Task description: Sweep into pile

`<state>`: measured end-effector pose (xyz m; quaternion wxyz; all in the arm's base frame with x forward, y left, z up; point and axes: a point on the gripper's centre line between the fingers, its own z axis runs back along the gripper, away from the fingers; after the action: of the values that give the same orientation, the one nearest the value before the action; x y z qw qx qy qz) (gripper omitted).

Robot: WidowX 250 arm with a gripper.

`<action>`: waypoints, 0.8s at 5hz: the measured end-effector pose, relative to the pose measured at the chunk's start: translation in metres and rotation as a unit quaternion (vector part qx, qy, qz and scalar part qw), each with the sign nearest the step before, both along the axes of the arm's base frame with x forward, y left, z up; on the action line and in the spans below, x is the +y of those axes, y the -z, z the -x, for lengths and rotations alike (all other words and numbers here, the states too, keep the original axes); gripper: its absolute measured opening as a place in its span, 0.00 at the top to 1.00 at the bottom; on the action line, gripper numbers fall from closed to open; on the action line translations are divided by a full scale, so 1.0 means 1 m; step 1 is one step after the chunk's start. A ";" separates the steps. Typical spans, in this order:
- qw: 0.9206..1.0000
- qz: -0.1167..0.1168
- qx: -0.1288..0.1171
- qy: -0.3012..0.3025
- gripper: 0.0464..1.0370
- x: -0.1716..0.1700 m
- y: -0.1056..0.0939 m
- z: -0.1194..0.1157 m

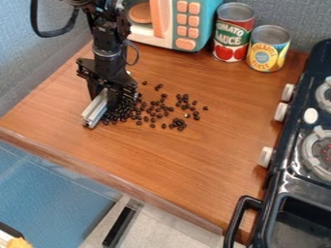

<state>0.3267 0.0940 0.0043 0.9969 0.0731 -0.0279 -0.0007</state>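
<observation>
The gripper (pixel 109 98) hangs low over the left part of the wooden counter. It is shut on a light grey, bar-like sweeping tool (pixel 95 109), whose edge rests at or just above the counter. Dark beans (pixel 155 109) lie scattered to the right of the tool, densest right beside it and under the gripper, and sparser toward the middle of the counter. The gripper and tool hide some of the beans at the left.
A toy microwave (pixel 174 24) stands at the back, beside a tomato can (pixel 233 33) and a pineapple can (pixel 267 48). Along the right side is a black toy stove (pixel 297 189) with knobs and a handle. The counter (pixel 168 160) ends at a front edge.
</observation>
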 end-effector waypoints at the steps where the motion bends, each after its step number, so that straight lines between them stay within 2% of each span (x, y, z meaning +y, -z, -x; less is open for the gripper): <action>1: 1.000 0.002 -0.010 0.008 0.65 -0.015 0.001 -0.005; 4: 0.998 0.050 -0.031 0.022 0.65 -0.066 0.004 -0.014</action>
<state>0.3404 0.0279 0.0006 0.9978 0.0222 -0.0600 -0.0187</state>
